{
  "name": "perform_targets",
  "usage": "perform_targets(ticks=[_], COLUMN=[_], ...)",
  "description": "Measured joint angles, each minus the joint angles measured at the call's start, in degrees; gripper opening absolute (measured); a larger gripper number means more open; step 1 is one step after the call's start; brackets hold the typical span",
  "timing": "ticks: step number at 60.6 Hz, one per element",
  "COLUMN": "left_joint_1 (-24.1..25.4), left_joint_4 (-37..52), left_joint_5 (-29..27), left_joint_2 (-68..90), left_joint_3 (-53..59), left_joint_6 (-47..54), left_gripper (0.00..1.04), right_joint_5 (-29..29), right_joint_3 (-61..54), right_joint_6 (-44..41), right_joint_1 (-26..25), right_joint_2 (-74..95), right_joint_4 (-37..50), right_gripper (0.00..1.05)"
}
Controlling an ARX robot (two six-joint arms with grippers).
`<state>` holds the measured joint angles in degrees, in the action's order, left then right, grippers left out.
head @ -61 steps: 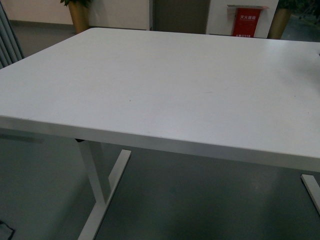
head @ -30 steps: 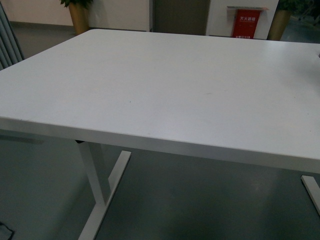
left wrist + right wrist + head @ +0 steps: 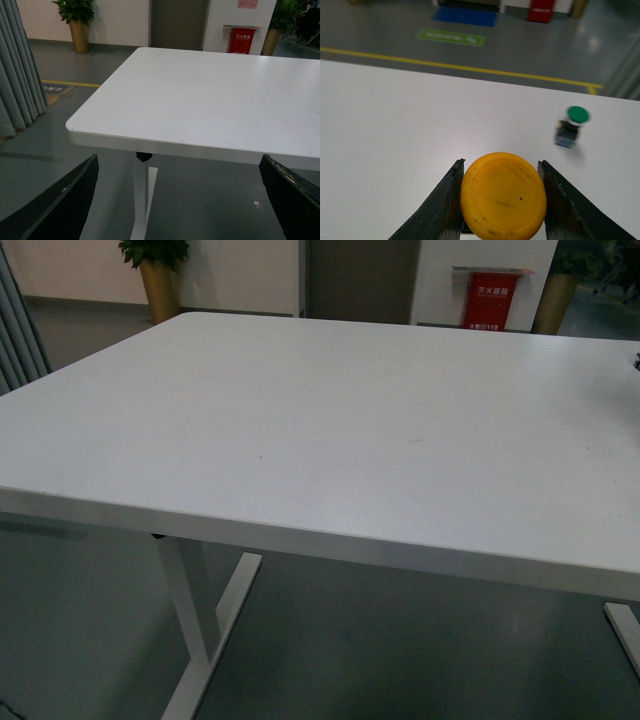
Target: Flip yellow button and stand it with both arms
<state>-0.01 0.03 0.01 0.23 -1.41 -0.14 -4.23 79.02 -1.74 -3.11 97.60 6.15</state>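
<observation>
Right wrist view only: yellow button (image 3: 503, 196) in right end effector's (image 3: 501, 165) grip; left (image 3: 178, 165) agape.

Green button (image 3: 571, 126) on open tabletop (image 3: 395, 130)

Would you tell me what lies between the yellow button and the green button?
Right wrist view: a pincer finger beside the yellow button, then bare table.

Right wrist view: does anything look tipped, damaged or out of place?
Nothing stands out. The round yellow-orange button sits in the right gripper; the small green-capped button appears upright on the white table, though blurred.
</observation>
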Motion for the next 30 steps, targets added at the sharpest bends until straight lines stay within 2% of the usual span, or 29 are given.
perform_targets(ticks=[4, 11, 19, 30], left_joint_1=[0.0, 0.0, 0.0, 0.0], left_joint_4=[0.0, 0.0, 0.0, 0.0], left_joint_5=[0.0, 0.0, 0.0, 0.0], left_joint_2=[0.0, 0.0, 0.0, 0.0], left_joint_3=[0.0, 0.0, 0.0, 0.0], left_joint_6=[0.0, 0.0, 0.0, 0.0], left_gripper=[0.99, 0.99, 0.99, 0.99], right_joint_5=[-4.2, -5.9, -7.1, -11.1], right_joint_3=[0.1, 3.9, 12.6, 24.6], right_joint_6=[6.2, 9.9, 8.4, 2.6], right_joint_1=[-0.7, -2.3, -6.0, -12.2], right_joint_2=[0.2, 2.8, 9.7, 19.6], right_joint_4=[0.6, 0.6, -1.8, -9.9], right_gripper=[0.38, 0.38, 0.38, 0.38])
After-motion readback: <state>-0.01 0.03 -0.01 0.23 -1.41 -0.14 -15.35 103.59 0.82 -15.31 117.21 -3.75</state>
